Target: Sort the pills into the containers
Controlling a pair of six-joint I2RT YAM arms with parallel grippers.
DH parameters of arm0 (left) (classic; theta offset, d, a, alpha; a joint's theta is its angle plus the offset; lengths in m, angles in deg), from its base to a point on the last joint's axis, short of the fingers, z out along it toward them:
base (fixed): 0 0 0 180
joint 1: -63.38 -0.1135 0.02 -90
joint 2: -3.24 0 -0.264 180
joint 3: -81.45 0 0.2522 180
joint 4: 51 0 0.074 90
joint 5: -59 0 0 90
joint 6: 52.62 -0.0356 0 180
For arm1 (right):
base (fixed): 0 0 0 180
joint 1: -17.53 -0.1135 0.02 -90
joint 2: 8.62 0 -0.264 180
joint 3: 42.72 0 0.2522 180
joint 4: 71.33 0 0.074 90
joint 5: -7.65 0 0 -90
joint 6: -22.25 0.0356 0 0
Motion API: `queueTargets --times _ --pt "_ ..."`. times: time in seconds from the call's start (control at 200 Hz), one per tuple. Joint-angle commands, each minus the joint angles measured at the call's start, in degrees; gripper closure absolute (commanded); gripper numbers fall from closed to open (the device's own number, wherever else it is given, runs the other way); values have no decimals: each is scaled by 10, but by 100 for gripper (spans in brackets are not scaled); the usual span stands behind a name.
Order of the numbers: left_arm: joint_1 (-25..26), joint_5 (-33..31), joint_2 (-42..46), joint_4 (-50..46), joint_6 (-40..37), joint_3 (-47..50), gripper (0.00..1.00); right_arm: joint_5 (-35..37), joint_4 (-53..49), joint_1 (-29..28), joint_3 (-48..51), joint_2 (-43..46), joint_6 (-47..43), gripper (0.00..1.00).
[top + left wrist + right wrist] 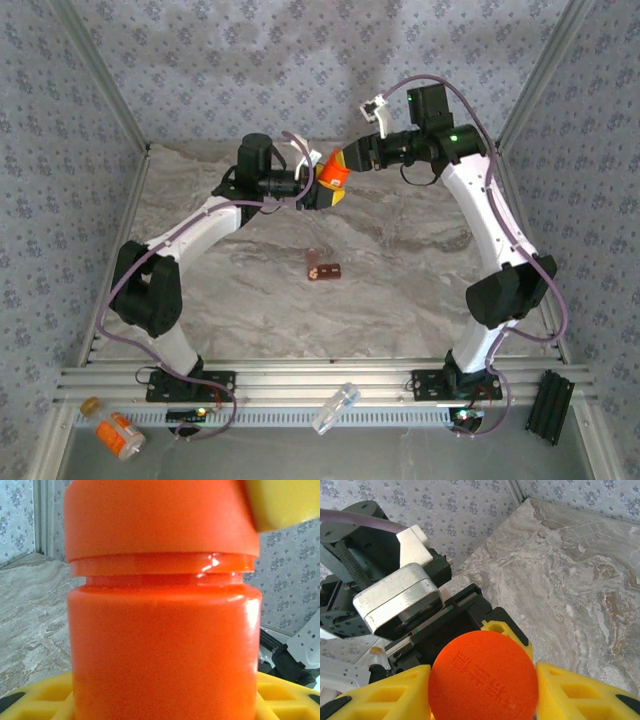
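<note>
marble table (400, 290), floral walls (300, 60); left claw (328, 188) grips orange bottle (160, 645); right claw (345, 160) clamps cap (482, 677)

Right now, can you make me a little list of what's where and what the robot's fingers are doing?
up in the air: orange bottle, between the two arms
left fingers: gripping the bottle's body
right fingers: pressed on both sides of its orange cap
pill box: small, dark red-brown, on the marble table, nothing touching it
near ledge, left: labelled orange bottle
near ledge, middle: clear plastic tube
</note>
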Motion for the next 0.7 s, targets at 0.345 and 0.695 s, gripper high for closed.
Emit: queueTargets --times 0.345,0.695 --pt "51 -190 40 29 -95 4 100 258 95 -101 107 20 242 54" --pt "65 -255 53 85 -87 51 100 276 133 -104 129 37 291 51"
